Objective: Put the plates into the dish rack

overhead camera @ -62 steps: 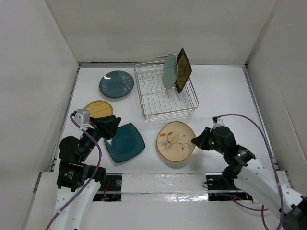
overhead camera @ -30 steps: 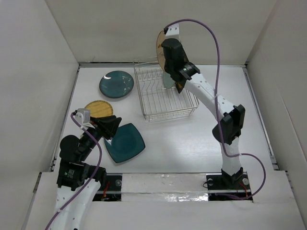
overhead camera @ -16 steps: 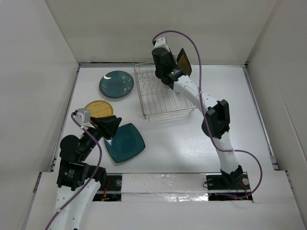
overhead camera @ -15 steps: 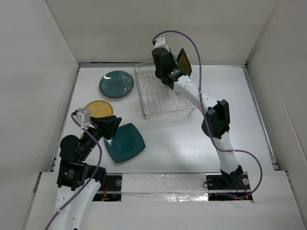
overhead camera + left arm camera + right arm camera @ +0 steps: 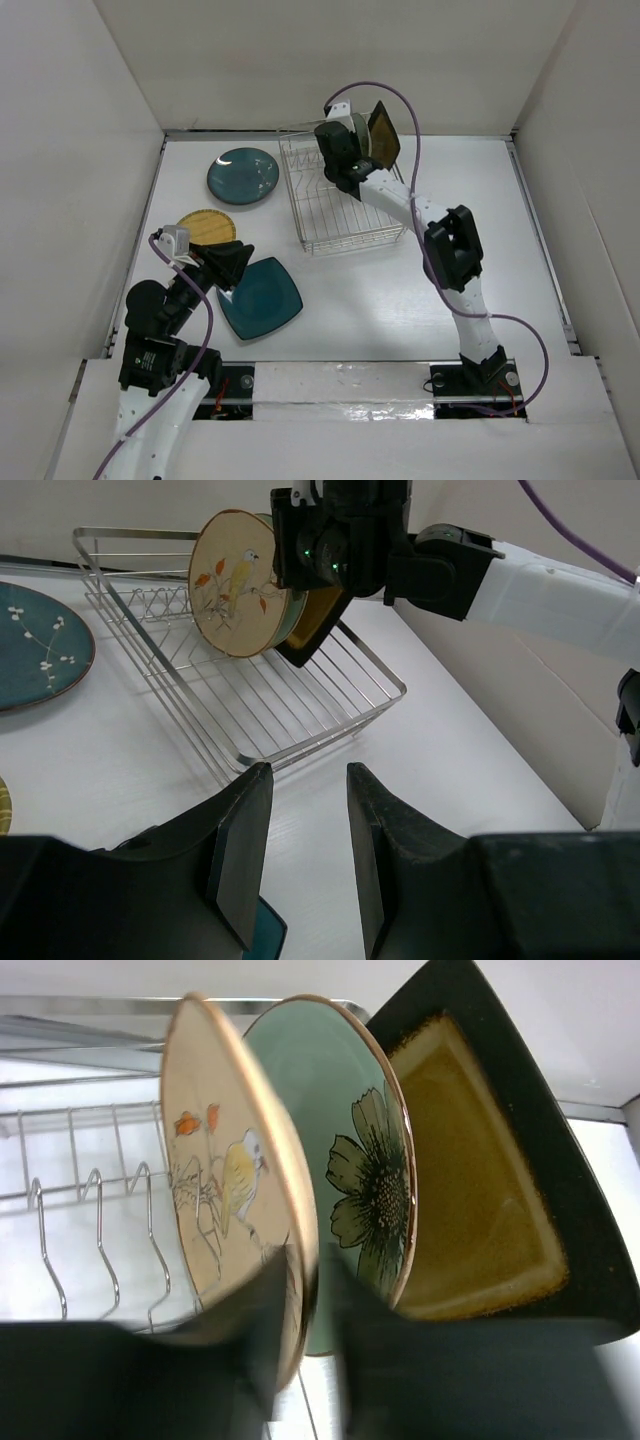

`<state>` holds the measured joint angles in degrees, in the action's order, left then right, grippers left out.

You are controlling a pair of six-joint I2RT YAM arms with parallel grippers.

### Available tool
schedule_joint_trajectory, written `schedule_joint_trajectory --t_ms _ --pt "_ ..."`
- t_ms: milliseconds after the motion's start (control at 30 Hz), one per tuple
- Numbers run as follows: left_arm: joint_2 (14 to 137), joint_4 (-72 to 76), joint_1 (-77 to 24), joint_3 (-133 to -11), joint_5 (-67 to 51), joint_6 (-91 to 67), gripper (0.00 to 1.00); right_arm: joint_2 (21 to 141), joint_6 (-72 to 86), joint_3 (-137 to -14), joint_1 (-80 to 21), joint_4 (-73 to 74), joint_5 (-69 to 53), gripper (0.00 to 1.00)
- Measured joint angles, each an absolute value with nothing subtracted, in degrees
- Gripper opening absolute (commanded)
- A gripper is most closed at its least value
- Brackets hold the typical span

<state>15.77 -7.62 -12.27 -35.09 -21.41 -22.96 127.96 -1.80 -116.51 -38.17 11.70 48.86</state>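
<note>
Releasing the bird plate point(image 5: 230, 1200), the right gripper point(image 5: 305, 1305) risks clashing it with the green plate point(image 5: 350, 1150) just right if tilted; left gripper point(image 5: 308, 855) gapes empty.

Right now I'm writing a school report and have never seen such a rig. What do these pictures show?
A left arm and a right arm, each with a two-finger gripper, are bolted at a table's near edge. One picture looks down from above; two come from wrist cameras. The right gripper releases a bird-painted plate upright at the wire dish rack, beside a pale green plate and an amber square plate standing there. The left gripper is open, empty. A teal round plate, a yellow plate and a teal square plate lie flat on the table.
</note>
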Motion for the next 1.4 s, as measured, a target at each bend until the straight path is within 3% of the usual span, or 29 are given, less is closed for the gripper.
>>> schedule_joint_trajectory --t_ms 133,300,367,400,433,467,533,667,700,833,933,1167,1400 --pt "15.97 -7.6 -12.27 -35.09 -21.41 -22.96 0.33 124.25 2.04 -113.14 -37.95 11.68 45.87 0.67" --pt "15.99 -7.6 -12.27 -35.09 -21.39 -22.96 0.33 113.08 6.22 -105.36 -38.2 10.83 39.9 0.74" --pt "16.01 -7.6 -12.27 -35.09 -21.39 -22.96 0.3 105.54 7.66 -98.94 -38.54 9.47 37.63 0.45" --pt "16.01 -7.6 -12.27 -35.09 -21.39 -22.98 0.2 101.06 8.34 -94.63 -38.85 7.31 36.14 0.07" --pt "16.03 -7.6 -12.27 -35.09 -21.34 -23.0 0.2 96.53 9.47 -89.86 -39.31 5.15 34.61 0.0" --pt "16.05 -7.6 -12.27 -35.09 -21.34 -22.85 0.09 91.55 10.5 -84.4 -40.21 2.72 32.14 0.0" --pt "16.12 -7.6 -12.27 -35.09 -21.39 -22.98 0.0 82.37 12.95 -74.02 -42.89 -2.35 27.57 0.0" --pt "16.32 -7.6 -12.27 -35.09 -21.17 -22.83 0.0 72.03 19.05 -55.66 -49.65 -11.55 18.65 0.0" --pt "16.36 -7.6 -12.27 -35.09 -21.15 -22.83 0.0 71.5 21.02 -51.9 -51.09 -12.82 16.67 0.02" --pt "16.38 -7.6 -12.27 -35.09 -20.88 -22.83 0.0 71.92 30.35 -37.76 -55.2 -16.27 11.51 0.48" --pt "16.38 -7.62 -12.27 -35.09 -20.45 -22.85 0.04 74.52 37.69 -30.65 -57.06 -20.58 8.69 0.58" --pt "17.47 -7.64 -12.27 -35.09 -20.29 -22.92 0.16 92.01 50.98 -29.71 -57.87 -38.02 0.97 0.59" --pt "17.45 -7.64 -12.27 -35.09 -20.08 -22.96 0.18 112.62 64.07 -35.42 -59.35 -59.2 -5.1 0.49"
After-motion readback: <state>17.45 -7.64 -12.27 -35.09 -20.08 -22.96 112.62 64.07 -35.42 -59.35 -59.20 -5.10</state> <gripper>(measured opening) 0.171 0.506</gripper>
